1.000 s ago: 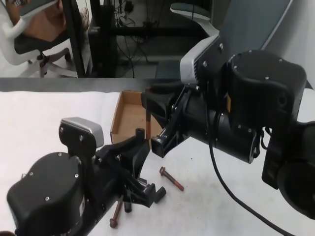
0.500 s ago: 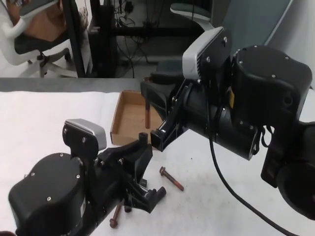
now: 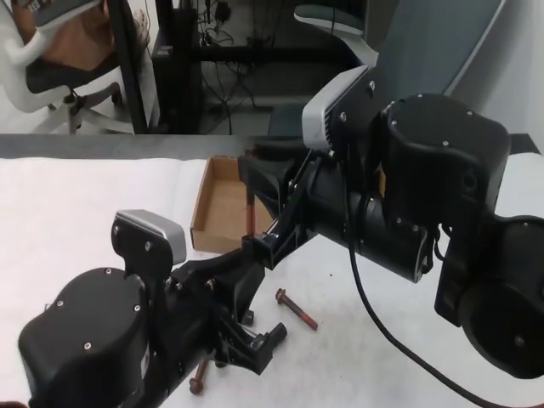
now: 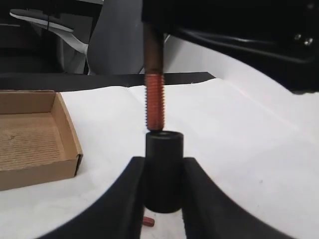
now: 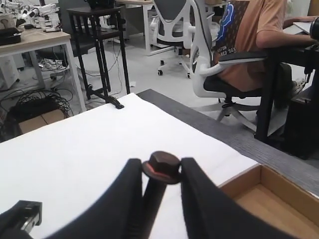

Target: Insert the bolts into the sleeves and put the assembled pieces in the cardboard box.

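My left gripper [image 4: 163, 162] is shut on a black sleeve [image 4: 164, 169], held upright above the white bench. Straight above it hangs a copper-coloured bolt [image 4: 154, 99], threads down, its tip just at the sleeve's top opening. My right gripper [image 5: 160, 165] is shut on that bolt, whose hex head [image 5: 161, 166] sits between the fingers. In the high view the bolt [image 3: 250, 211] stands upright in front of the cardboard box [image 3: 219, 204], between the two arms. The box [image 4: 30, 134] is open and holds nothing that I can see.
Two loose bolts lie on the bench, one [image 3: 296, 308] right of the left arm and one [image 3: 200, 375] under it. Dark bench edge [image 5: 219, 130], office chairs and a seated person are beyond the bench.
The right gripper has brought the bolt down and slightly left until its tip meets the sleeve. The left arm has shifted a little to the right with the sleeve.
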Tool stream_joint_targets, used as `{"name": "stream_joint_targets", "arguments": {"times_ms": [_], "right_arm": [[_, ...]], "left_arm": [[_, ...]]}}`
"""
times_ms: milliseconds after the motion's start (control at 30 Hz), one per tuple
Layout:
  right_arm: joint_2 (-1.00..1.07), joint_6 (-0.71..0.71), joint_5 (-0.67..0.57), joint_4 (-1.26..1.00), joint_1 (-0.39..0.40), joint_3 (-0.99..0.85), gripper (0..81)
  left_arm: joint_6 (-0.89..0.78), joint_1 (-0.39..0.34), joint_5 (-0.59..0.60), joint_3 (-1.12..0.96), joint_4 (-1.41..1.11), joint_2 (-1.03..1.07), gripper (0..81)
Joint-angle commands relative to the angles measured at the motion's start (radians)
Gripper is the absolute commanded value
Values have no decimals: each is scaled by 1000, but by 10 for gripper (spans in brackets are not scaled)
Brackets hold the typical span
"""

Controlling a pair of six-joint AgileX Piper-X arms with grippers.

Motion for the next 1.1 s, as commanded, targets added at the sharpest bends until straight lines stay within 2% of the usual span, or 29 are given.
{"name": "stream_joint_targets", "arguments": {"times_ms": [0,233,700,800,1067], "right_arm": [[4,44,-35,4,-2,-4,6],[4,93,-42,8,21,-4,6],[2,40,-21,18,20,-4,6],[2,40,-21,35,21,-4,6],[2,40,-6,43,21,-4,6]], "left_arm": [[24,2,-2,-9,-49,-9,18],[31,2,-9,-9,-49,-9,18],[91,2,-17,-9,-49,-9,18],[94,2,-49,-9,-49,-9,18],[98,39,-65,-9,-49,-9,18]]}}
